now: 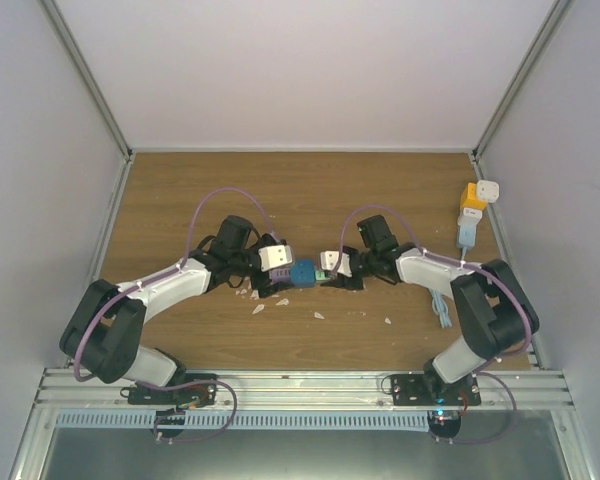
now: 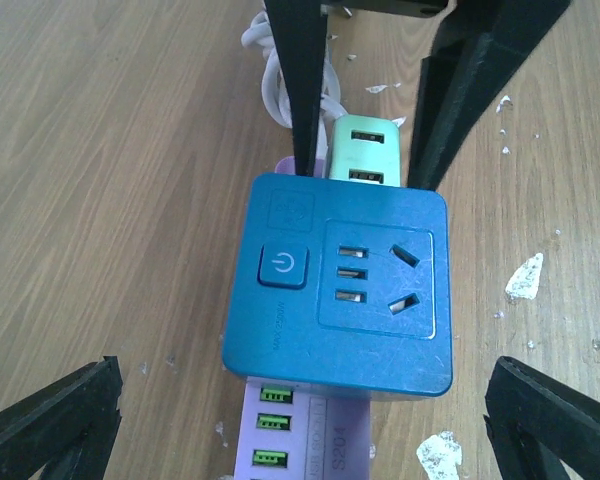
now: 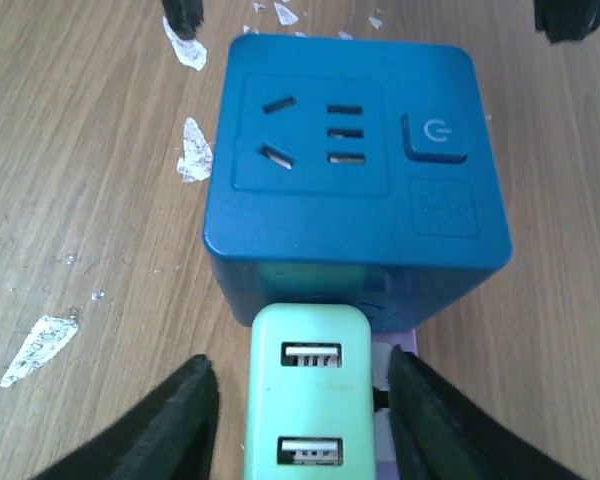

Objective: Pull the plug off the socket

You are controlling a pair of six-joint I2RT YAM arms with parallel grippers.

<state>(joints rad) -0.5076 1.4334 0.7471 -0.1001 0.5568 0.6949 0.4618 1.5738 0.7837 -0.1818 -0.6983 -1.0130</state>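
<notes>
A blue cube socket sits mid-table. A mint-green USB plug is plugged into its right side. A purple USB block sticks out of its left side. My right gripper straddles the green plug, its fingers close on either side with a thin gap showing at each. My left gripper stands wide open around the purple block, well clear of it.
A yellow and white adapter stack with a cable stands at the far right. A white cable lies near the right arm. White flecks litter the wooden table. Enclosure walls stand on three sides.
</notes>
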